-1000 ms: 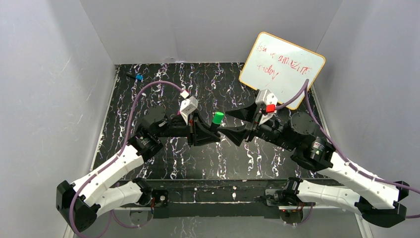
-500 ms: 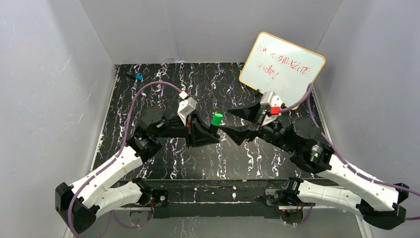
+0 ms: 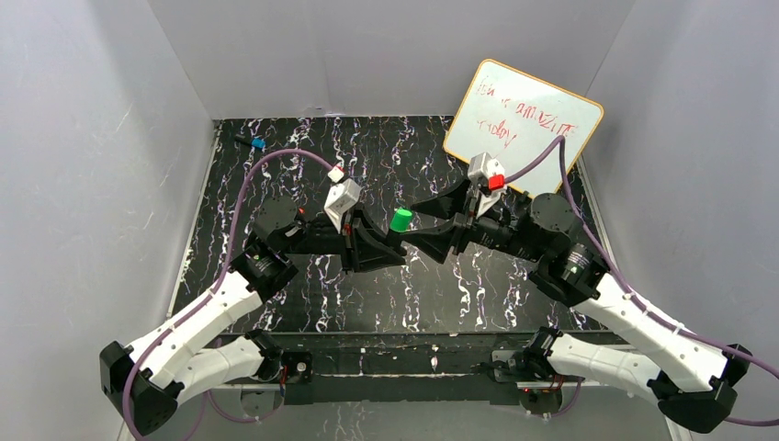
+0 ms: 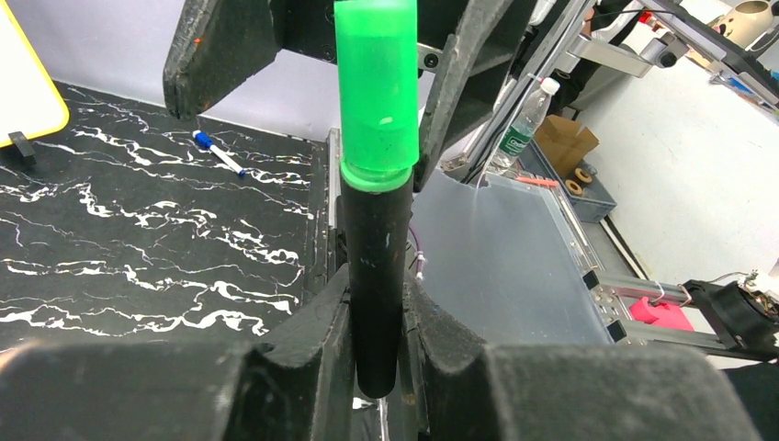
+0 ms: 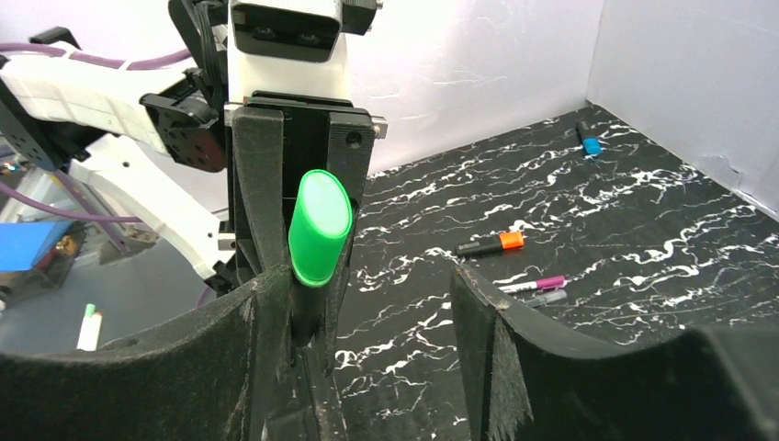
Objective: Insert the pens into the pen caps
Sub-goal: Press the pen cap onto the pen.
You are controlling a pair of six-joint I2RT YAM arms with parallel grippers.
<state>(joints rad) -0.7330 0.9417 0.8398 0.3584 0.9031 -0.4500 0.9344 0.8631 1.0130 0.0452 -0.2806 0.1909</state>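
Note:
My left gripper is shut on a thick black marker and holds it upright above the table. A green cap sits on the marker's top end; it also shows in the left wrist view and the right wrist view. My right gripper is open and empty, its fingers standing either side of the green cap, the cap close to one finger. An orange-capped black marker, a purple-capped slim pen and a dark slim pen lie on the table beyond.
A small blue cap lies at the far left corner; it also shows in the right wrist view. A yellow-framed whiteboard leans at the back right. The black marbled table is walled in by grey panels.
My right gripper has barely moved, its open fingers still around the green cap. The left gripper with the marker has barely moved.

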